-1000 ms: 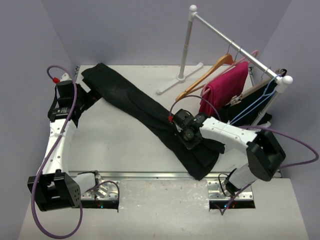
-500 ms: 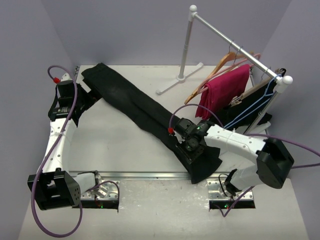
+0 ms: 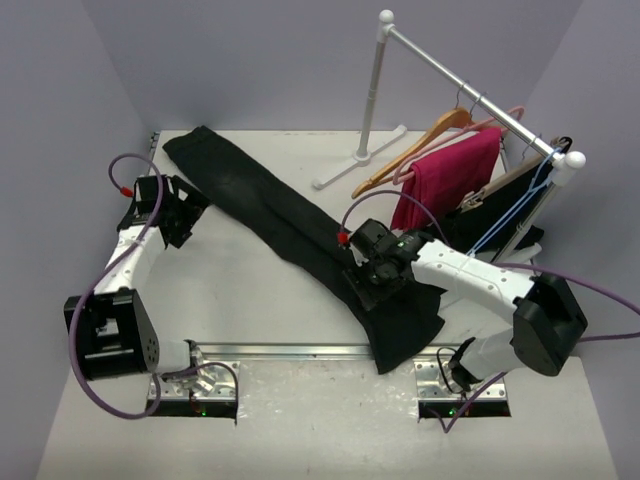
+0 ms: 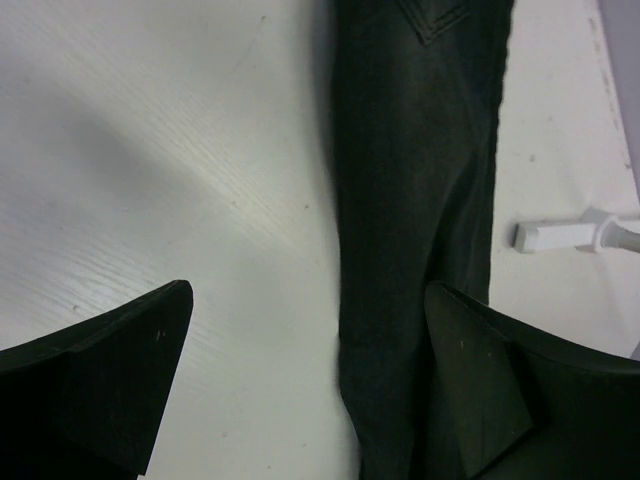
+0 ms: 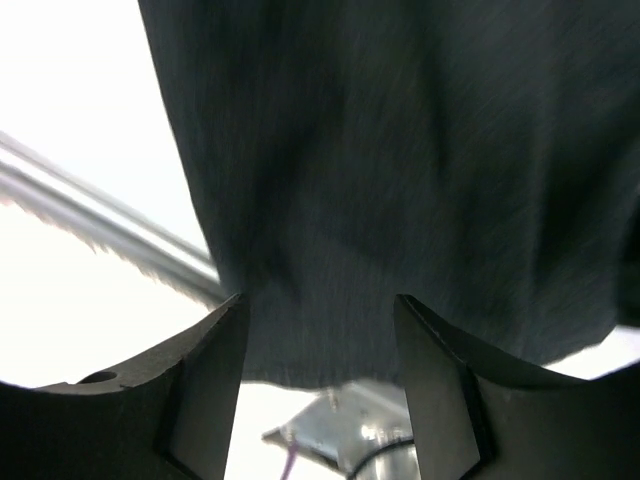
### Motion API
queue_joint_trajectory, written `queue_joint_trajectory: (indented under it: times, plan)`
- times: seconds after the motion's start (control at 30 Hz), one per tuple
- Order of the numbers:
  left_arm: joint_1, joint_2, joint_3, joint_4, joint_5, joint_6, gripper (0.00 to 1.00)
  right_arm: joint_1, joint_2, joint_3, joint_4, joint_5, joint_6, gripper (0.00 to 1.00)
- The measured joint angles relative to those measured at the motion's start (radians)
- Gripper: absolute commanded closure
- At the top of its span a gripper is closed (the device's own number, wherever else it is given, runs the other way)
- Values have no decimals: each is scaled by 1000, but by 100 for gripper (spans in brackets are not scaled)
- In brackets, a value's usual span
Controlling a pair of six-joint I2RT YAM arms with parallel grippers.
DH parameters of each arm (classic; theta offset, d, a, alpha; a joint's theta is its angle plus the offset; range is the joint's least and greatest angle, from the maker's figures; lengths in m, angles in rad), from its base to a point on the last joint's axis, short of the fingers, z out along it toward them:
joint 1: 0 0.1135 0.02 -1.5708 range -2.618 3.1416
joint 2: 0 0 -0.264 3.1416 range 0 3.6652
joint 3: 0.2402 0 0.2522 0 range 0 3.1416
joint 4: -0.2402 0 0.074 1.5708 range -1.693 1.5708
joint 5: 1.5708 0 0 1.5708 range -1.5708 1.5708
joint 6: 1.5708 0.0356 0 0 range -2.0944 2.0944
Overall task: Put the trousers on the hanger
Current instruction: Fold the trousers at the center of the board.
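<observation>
The black trousers (image 3: 280, 215) lie flat in a diagonal band from the table's back left to its front right. My right gripper (image 3: 365, 278) hovers over their lower legs. In the right wrist view it (image 5: 320, 335) is open, with dark fabric (image 5: 400, 160) below the fingers and nothing pinched. My left gripper (image 3: 188, 208) stands wide open beside the trousers' upper end. In the left wrist view the gripper (image 4: 307, 295) straddles the edge of the cloth (image 4: 420, 200), one finger over bare table, one over fabric. The tan wooden hanger (image 3: 420, 150) hangs on the rail at the back right.
A white clothes rack (image 3: 375, 90) stands at the back right, its foot (image 4: 560, 235) near the trousers. It carries a magenta garment (image 3: 445, 180), a black garment (image 3: 500, 200) on a flat hanger, and a blue wire hanger (image 3: 520, 205). A metal rail (image 3: 300, 350) edges the table front.
My right gripper has opened and let go of the trousers' legs, which now lie flat. The left arm has swung into a new posture, its open gripper shifting slightly nearer.
</observation>
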Motion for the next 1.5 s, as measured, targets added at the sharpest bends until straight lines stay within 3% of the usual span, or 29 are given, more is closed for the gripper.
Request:
queue_joint_trajectory:
  times: [0.17,0.33,0.5,0.67,0.7,0.77,0.9,1.1,1.2,1.3,1.33,1.43,1.5]
  plan:
    - [0,193,43,25,-53,-71,1,-85,16,15,90,-34,-3,44]
    - [0,473,251,38,-73,-97,1,-115,141,3,175,-33,-3,44]
    - [0,664,429,14,-70,-103,9,-132,170,-10,216,-12,1,46]
    - [0,841,628,2,-61,-100,32,-137,256,-10,240,-11,-1,45]
    - [0,860,656,-3,-62,-98,40,-136,271,-10,239,-17,-4,45]
    - [0,900,706,-17,-65,-98,67,-130,297,-9,238,-33,-16,45]
    - [6,987,834,-69,-87,-91,90,-105,316,9,226,-64,-46,45]
    - [19,1061,1011,-208,-147,-47,97,-16,337,37,236,-133,-36,44]
    - [41,1137,1177,-300,-175,0,94,80,370,78,275,-170,1,43]
    - [66,1168,1261,-351,-211,44,77,159,399,108,332,-210,52,41]
    - [74,1170,1273,-360,-224,56,65,181,407,114,350,-222,69,41]
    - [96,1167,1275,-359,-256,82,13,212,410,117,375,-240,126,41]
    - [107,1155,1256,-351,-240,86,1,214,410,123,367,-231,151,40]
